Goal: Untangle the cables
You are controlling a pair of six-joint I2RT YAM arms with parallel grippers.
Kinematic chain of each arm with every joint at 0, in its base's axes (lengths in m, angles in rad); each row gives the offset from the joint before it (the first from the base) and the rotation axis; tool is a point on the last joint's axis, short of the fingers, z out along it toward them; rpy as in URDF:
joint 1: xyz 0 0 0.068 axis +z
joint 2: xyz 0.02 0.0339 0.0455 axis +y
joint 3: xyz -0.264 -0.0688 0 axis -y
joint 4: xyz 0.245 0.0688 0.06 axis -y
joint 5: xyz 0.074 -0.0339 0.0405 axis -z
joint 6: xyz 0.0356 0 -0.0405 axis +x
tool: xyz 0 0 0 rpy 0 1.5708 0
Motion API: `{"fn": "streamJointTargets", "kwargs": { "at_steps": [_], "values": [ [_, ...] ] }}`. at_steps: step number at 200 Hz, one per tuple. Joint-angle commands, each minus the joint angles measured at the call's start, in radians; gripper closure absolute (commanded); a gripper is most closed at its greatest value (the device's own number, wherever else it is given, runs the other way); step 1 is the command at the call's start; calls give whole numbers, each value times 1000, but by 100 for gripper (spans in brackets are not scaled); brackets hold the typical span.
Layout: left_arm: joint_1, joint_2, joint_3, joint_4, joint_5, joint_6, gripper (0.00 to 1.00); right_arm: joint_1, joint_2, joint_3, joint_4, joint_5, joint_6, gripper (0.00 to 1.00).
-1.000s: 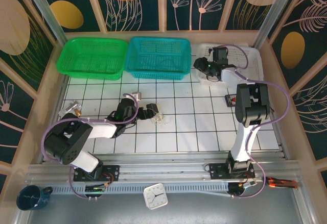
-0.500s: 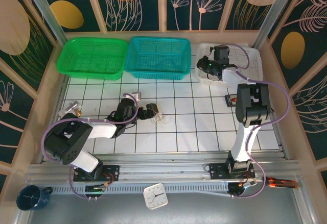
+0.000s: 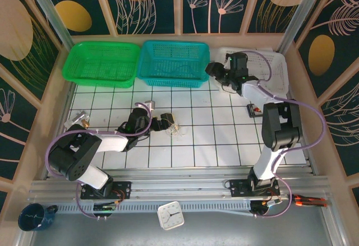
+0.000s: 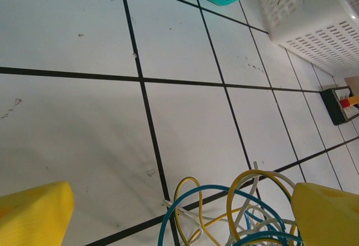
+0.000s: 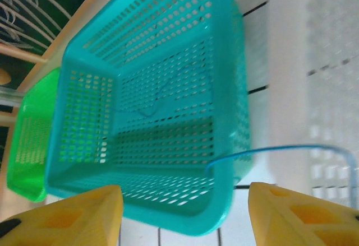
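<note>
Cables (image 4: 235, 215) lay tangled on worktop (image 4: 67, 22) inside wide-released left gripper (image 3: 170, 123); right gripper (image 5: 182, 212) was spread, blue wire (image 5: 269, 149) arced by basket (image 5: 168, 50); best to pinch one loop, pull gently

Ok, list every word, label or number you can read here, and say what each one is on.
No readable text in any view.
Clock: dial marks too small to read.
Black box: no legible label.
</note>
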Motion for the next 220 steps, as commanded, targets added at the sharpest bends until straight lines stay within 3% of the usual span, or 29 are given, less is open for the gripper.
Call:
{"fn": "streamJointTargets", "kwargs": {
  "at_steps": [1,94,134,191,220],
  "values": [
    [3,2,11,40,15,-11,1,24,-7,-39,74,-10,104,38],
    [3,-14,-1,40,10,-13,1,-32,40,-52,48,98,152,37],
    [2,-15,-13,53,8,-19,1,-5,66,-2,50,98,158,37],
    [3,-5,-12,62,10,-21,1,29,139,42,117,194,307,39],
    [2,-4,-16,65,12,-20,1,29,145,-9,262,248,404,45]
  ]
}}
